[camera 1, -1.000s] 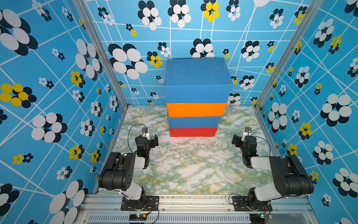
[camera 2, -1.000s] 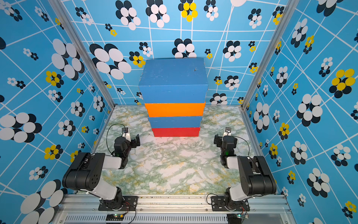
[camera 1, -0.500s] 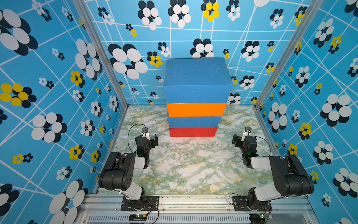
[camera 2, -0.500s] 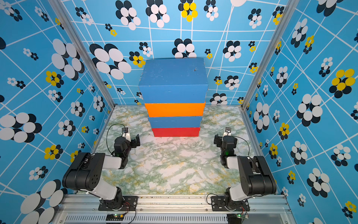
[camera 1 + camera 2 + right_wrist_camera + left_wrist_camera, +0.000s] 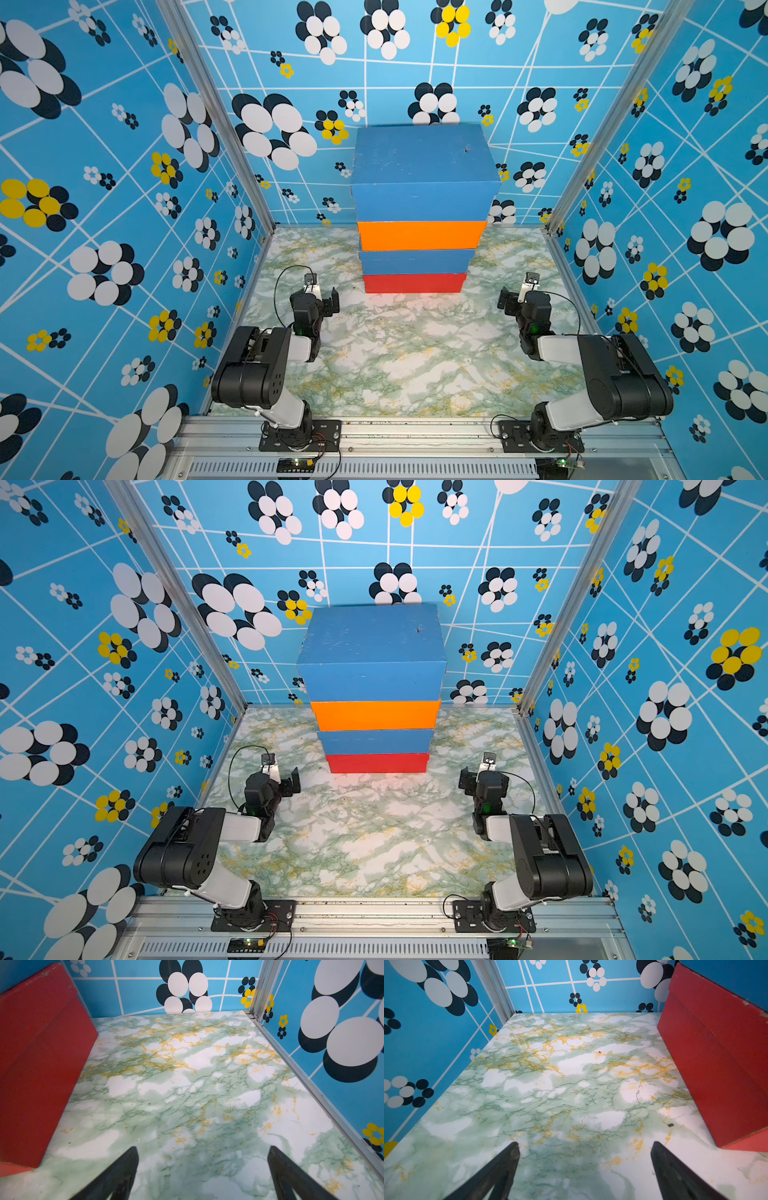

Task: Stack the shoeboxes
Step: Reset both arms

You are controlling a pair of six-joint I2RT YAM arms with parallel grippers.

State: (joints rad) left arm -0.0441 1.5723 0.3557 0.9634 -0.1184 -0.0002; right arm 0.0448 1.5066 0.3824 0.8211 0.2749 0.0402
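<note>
The shoeboxes stand in one stack at the back middle in both top views. From the bottom up they are a red box [image 5: 413,283], a blue box [image 5: 415,262], an orange box [image 5: 419,235] and a blue top box [image 5: 424,166]. My left gripper [image 5: 324,297] rests low, left of the stack's front, open and holding nothing. My right gripper [image 5: 515,299] sits to the stack's right, also open and empty. In the left wrist view the left gripper [image 5: 584,1147] shows only tabletop between its fingers, with the red box [image 5: 716,1064] off to one side. The right gripper [image 5: 202,1150] is likewise beside the red box [image 5: 37,1064].
The marble-patterned table [image 5: 407,357] is closed in by blue flowered walls [image 5: 124,208] at the left, back and right, with metal corner posts [image 5: 216,116]. Both arm bases are bolted to the front rail [image 5: 415,432]. Cables loop over each wrist.
</note>
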